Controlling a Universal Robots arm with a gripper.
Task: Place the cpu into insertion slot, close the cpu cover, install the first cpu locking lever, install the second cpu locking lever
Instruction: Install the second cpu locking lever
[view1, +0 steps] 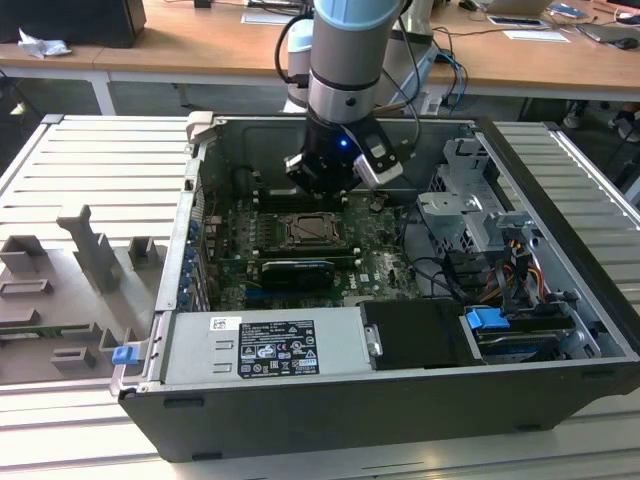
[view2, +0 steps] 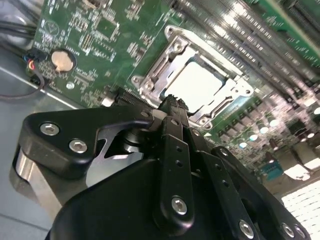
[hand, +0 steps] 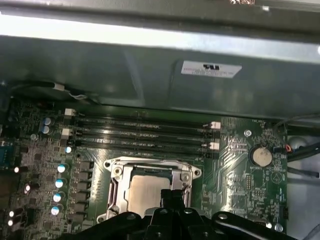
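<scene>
The cpu (hand: 145, 189) (view2: 200, 82) lies flat in the insertion slot (view1: 312, 232) on the green motherboard, its pale metal top showing. The silvery cpu cover (hand: 117, 175) (view2: 150, 80) lies down around it, framing the chip through its window. In the exterior view my gripper (view1: 322, 188) hangs inside the computer case just above the socket's far edge. Its black fingertips (hand: 172, 196) (view2: 171, 102) sit together over the socket's rim, shut with nothing between them. The fingers hide part of the chip and the cover's near edge in both wrist views.
Long memory slots (hand: 140, 132) run beside the socket, next to the case wall (hand: 150, 85). A coin battery (hand: 261, 156) and cables lie to one side. A black ribbed module (view1: 295, 272), the power supply (view1: 265, 345) and a drive cage (view1: 470, 215) crowd the case.
</scene>
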